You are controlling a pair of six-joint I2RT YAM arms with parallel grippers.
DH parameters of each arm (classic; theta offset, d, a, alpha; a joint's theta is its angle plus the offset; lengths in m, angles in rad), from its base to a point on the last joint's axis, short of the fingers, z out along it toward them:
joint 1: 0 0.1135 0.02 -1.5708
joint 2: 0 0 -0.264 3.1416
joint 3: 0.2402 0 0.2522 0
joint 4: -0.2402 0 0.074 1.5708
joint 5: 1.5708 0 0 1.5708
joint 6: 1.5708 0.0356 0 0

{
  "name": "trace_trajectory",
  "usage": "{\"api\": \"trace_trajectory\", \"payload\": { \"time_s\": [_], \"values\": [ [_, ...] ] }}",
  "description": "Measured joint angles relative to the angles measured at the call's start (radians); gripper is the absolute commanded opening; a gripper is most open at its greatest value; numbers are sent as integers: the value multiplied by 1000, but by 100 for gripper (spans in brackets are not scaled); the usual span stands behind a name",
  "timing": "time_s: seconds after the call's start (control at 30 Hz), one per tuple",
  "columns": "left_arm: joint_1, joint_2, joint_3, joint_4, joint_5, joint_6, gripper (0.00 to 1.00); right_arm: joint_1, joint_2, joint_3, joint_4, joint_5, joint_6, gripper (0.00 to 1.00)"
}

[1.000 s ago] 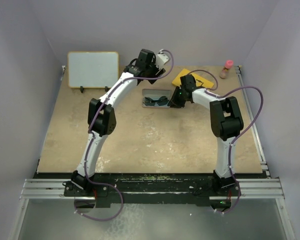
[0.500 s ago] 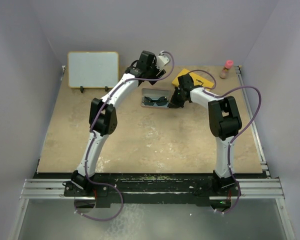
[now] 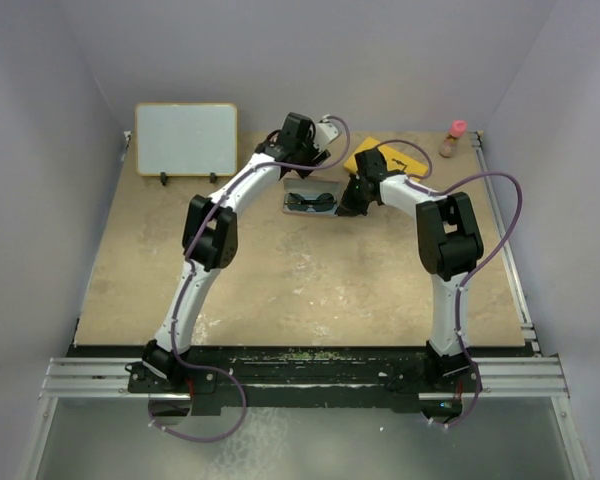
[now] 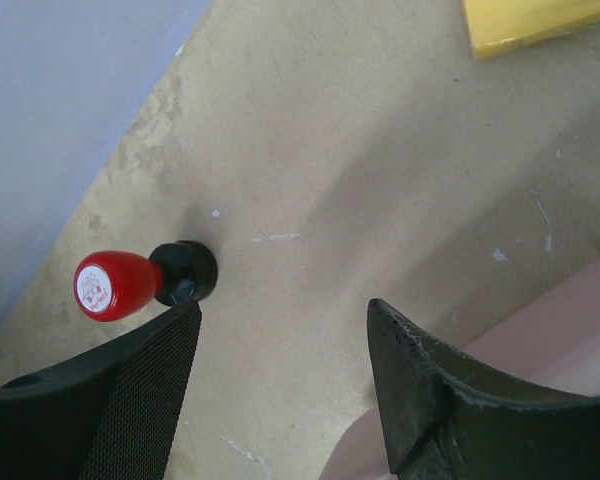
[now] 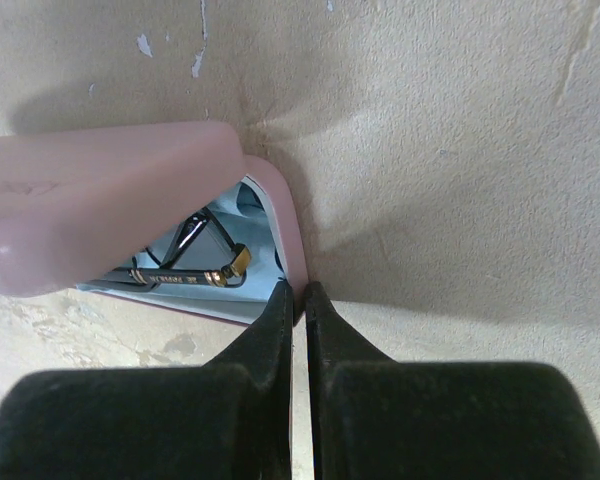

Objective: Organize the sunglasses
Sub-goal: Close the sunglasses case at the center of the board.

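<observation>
The sunglasses (image 3: 310,202) lie in the open pink case (image 3: 325,210) at the table's middle back. In the right wrist view one black arm with a gold hinge (image 5: 185,272) shows inside on the light blue cloth (image 5: 180,300), under the half-lowered pink lid (image 5: 90,200). My right gripper (image 5: 298,288) is shut on the case's right end rim (image 5: 285,235); it also shows in the top view (image 3: 346,205). My left gripper (image 4: 280,305) is open just over the lid's edge (image 4: 550,330), at the case's far side (image 3: 302,178).
A whiteboard (image 3: 185,138) stands at the back left. A yellow pad (image 3: 380,155) lies behind the right gripper and shows in the left wrist view (image 4: 530,20). A small red-capped bottle (image 3: 452,138) stands at the back right. A red-capped dark thing (image 4: 130,283) sits by the wall.
My left arm has moved down over the case's far side, and the lid has come down over the sunglasses. My right gripper has stayed at the case's right end.
</observation>
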Motion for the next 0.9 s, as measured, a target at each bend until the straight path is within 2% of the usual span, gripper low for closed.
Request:
{"api": "trace_trajectory", "payload": {
  "time_s": [0.27, 0.63, 0.9],
  "values": [
    [-16, -27, -93, 94, -43, 12, 71, 0, 0, 0, -4, 0, 32, 0],
    [-70, -179, -367, 259, -129, 9, 69, -11, -24, -78, 61, -56, 146, 0],
    [-78, -197, -411, 298, -151, -20, 68, -33, -39, -146, 151, -135, 193, 0]
  ]
}}
